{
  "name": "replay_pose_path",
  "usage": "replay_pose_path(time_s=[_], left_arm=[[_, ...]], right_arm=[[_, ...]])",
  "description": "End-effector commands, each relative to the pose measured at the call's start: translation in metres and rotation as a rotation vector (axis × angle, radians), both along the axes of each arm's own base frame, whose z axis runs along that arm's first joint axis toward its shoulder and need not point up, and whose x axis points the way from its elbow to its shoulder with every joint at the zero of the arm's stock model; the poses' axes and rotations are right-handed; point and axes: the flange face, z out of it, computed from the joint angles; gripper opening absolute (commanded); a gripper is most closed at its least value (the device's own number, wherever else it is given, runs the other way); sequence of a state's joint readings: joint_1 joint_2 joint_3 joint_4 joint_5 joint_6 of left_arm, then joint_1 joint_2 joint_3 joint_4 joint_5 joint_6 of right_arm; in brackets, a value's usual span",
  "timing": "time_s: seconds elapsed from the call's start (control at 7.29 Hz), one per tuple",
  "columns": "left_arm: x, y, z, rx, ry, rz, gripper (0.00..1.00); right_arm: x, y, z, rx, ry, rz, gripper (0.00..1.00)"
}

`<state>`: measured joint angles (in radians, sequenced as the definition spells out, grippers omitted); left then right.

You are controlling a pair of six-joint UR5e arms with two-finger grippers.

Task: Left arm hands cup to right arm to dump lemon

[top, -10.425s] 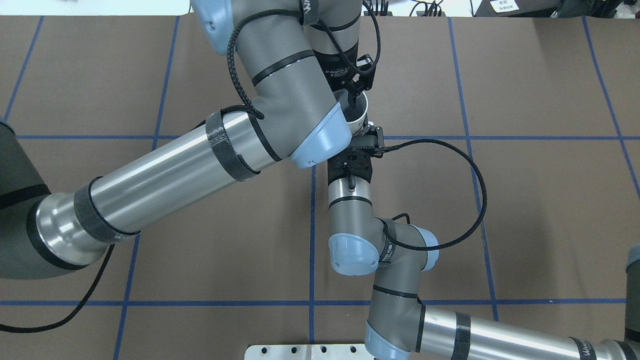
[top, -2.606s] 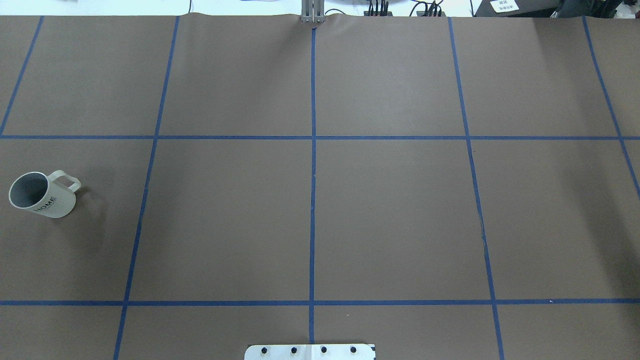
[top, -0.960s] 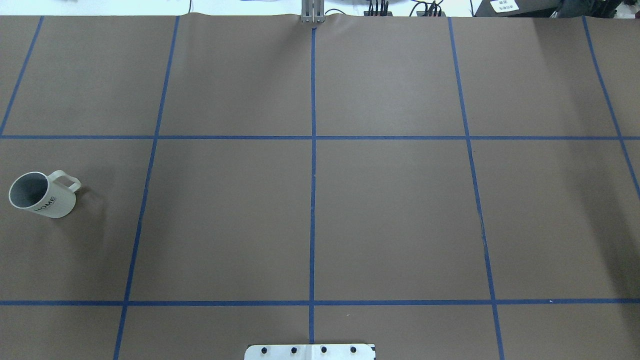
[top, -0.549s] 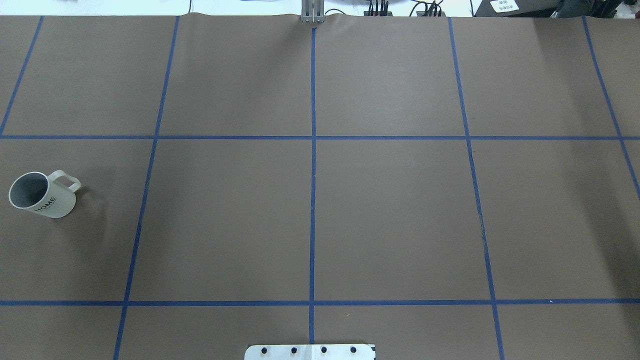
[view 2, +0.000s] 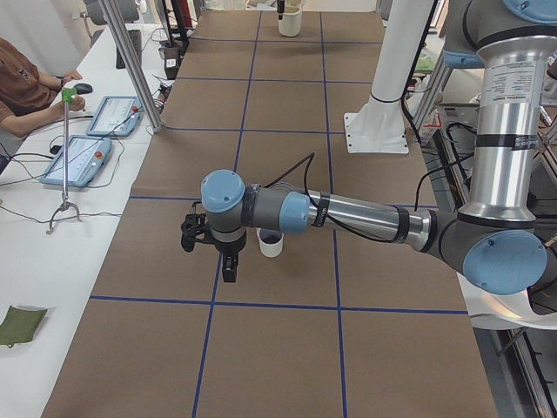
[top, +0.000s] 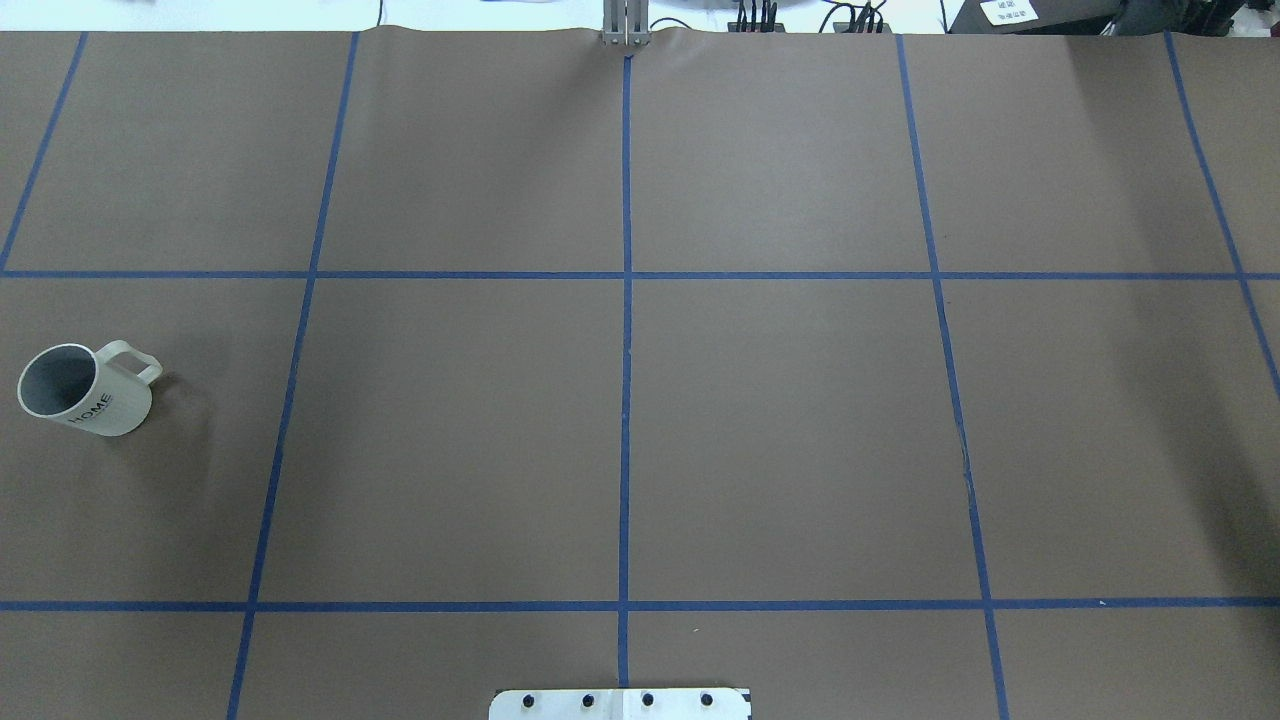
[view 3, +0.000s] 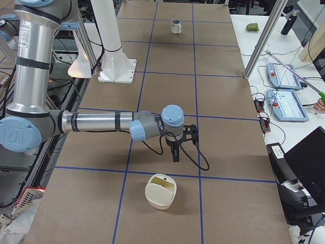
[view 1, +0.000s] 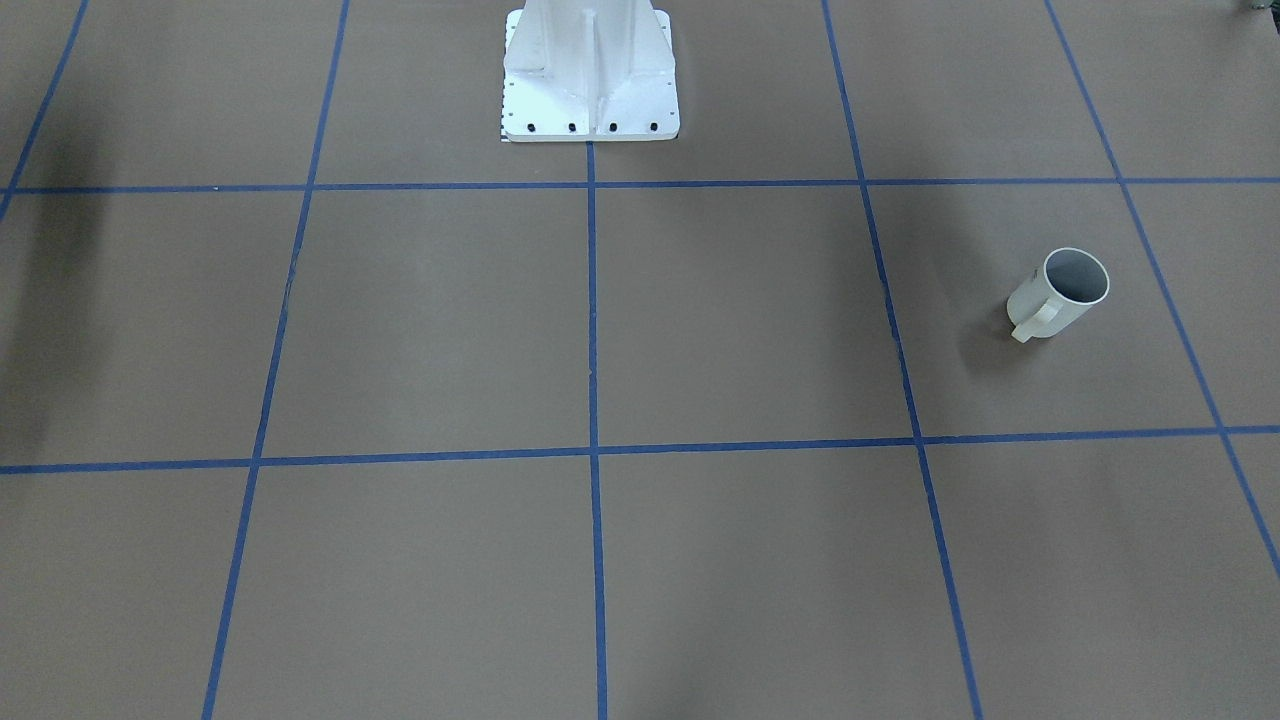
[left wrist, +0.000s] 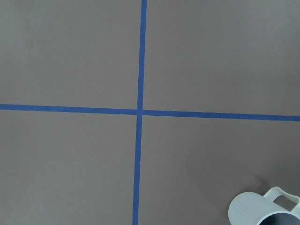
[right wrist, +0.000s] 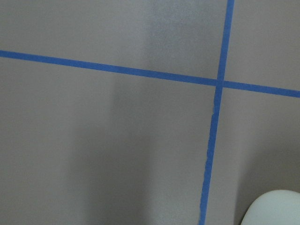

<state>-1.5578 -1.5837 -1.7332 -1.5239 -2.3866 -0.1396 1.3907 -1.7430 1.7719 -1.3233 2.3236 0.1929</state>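
Observation:
The cup point(top: 108, 404), an off-white mug marked HOME, stands upright at the table's left with a grey inside. It also shows in the front view point(view 1: 1036, 305), the left view point(view 2: 271, 245), far off in the right view point(view 3: 175, 26) and in the left wrist view point(left wrist: 257, 210). No lemon shows. The left arm's gripper point(view 2: 228, 273) hangs fingers down just beside the cup, apart from it; I cannot tell if it is open. The right arm's gripper point(view 3: 175, 155) hangs over the table's right end; I cannot tell if it is open.
A cream round container point(view 3: 161, 195) sits on the table just in front of the right gripper, also in the right wrist view point(right wrist: 276, 209) and far off in the left view point(view 2: 290, 21). The white robot pedestal point(view 1: 590, 70) stands mid-table at the robot's side. An operator desk with tablets point(view 2: 87, 161) stands across the table from the robot.
Ten seconds ago both arms met over the table's middle around the cup. Now no arm is in the overhead view and the cup stands at the left. The cup has not moved in the last seconds.

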Motion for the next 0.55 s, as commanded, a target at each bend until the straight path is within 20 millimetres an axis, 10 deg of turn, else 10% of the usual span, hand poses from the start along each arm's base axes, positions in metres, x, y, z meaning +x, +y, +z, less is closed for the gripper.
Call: replay_pose_path(time_s=[0.0, 0.41], left_arm=[[-0.001, 0.001, 0.004, -0.014, -0.012, -0.004, 1.0], [-0.012, -0.002, 0.021, -0.031, -0.119, -0.018, 1.0]], right_arm=[[-0.007, -0.013, 0.006, -0.07, 0.044, -0.008, 1.0], [0.012, -0.011, 0.017, -0.094, 0.127, 0.002, 1.0]])
